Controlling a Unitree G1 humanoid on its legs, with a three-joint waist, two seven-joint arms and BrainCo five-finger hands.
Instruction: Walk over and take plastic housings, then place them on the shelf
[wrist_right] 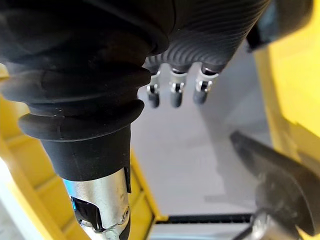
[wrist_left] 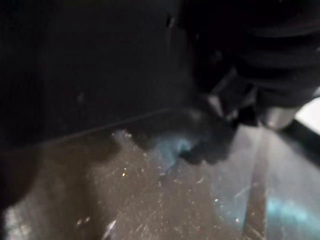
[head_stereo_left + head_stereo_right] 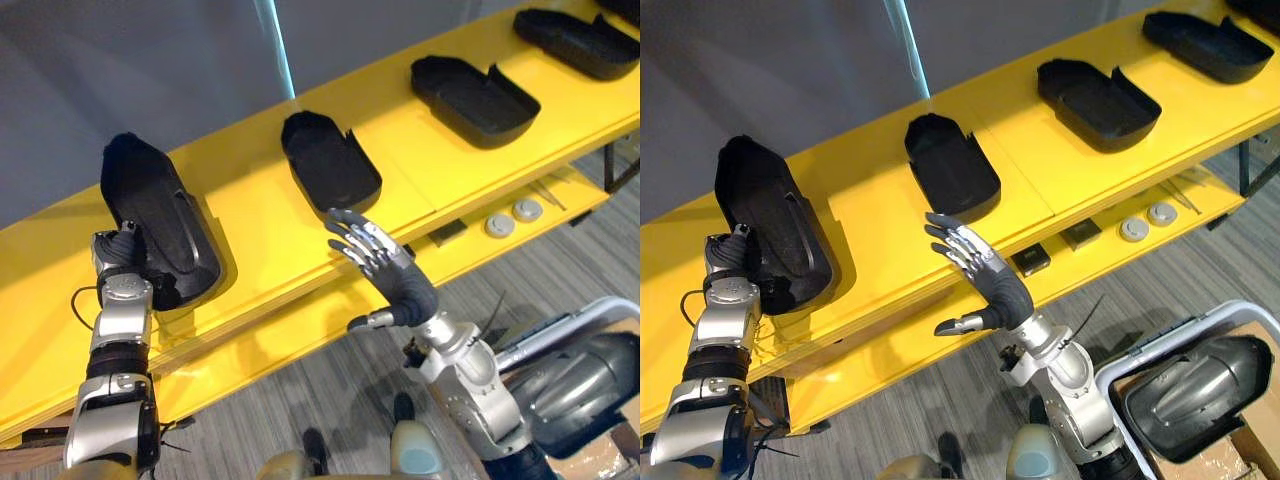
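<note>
Fingers (image 3: pixel 365 245) on my right hand (image 3: pixel 403 285) are spread wide and hold nothing. That hand hangs in the air in front of the yellow shelf (image 3: pixel 270 235), near its front edge. My left hand (image 3: pixel 122 252) is at the near end of the left housing (image 3: pixel 155 215), and it has a grip on it. This housing is held in the air over the left end of the shelf, its near end close to the front edge, and it looks tipped a bit, not flat. Four more lie flat in a row to the right: the second housing (image 3: pixel 330 160), the third housing (image 3: pixel 475 88), the fourth housing (image 3: pixel 575 42) and a fifth, partly out of view. I think this one is nearly put down, but it could go wrong from here. If I let go while it is tipped, it may rock, slide forward and drop off the edge to the floor (image 3: pixel 330 400). If I pull my left hand back fast, I could drag it with me. My right hand is near the second housing, so a quick swing could knock that one crooked or bang the shelf edge. I should set it flat, let go slowly and lift both hands straight away from the shelf
</note>
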